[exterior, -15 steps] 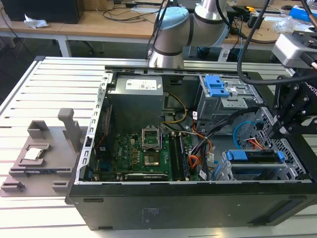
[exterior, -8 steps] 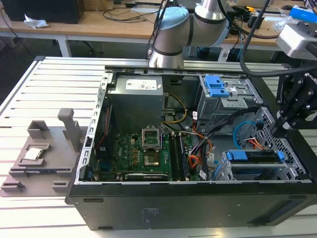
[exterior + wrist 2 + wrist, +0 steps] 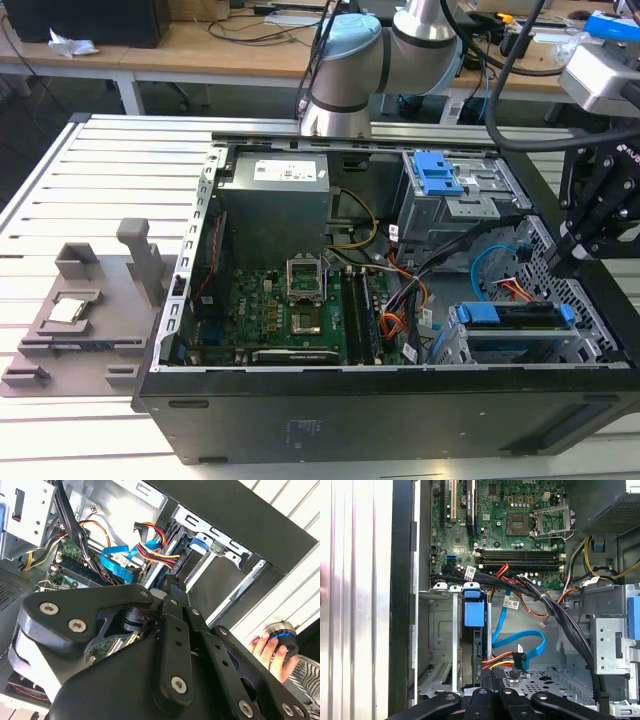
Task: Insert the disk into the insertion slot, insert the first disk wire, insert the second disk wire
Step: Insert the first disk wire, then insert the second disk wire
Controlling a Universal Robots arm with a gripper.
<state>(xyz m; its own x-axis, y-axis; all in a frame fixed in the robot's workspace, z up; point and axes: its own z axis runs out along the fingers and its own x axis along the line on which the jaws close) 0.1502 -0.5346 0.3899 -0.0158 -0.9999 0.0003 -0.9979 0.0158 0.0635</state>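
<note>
Disk (image 3: 520,322) is seated in the insertion slot (image 3: 452,348), at the near end of the open PC case (image 3: 350,420), on the exterior view's right. Gripper (image 3: 556,262) is held just above it. Fingers (image 3: 481,700) are drawn together, tips by the case's rim, clear of the red-yellow wire connector (image 3: 516,662).

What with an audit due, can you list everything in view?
computer case: one, black, open
disk: one, blue caddy, in the insertion slot
insertion slot: one, silver, exterior view's right
motherboard: one, green, case floor
power supply: one, grey, beside motherboard
latched cage: one, grey with blue latch, inside case
flat cable: one, blue, near the disk
wire bundle: one, red-yellow-black, beside the disk
fixture: one, grey, exterior view's left
hand: one, outside the case
gripper: one, black, by the case's rim
</note>
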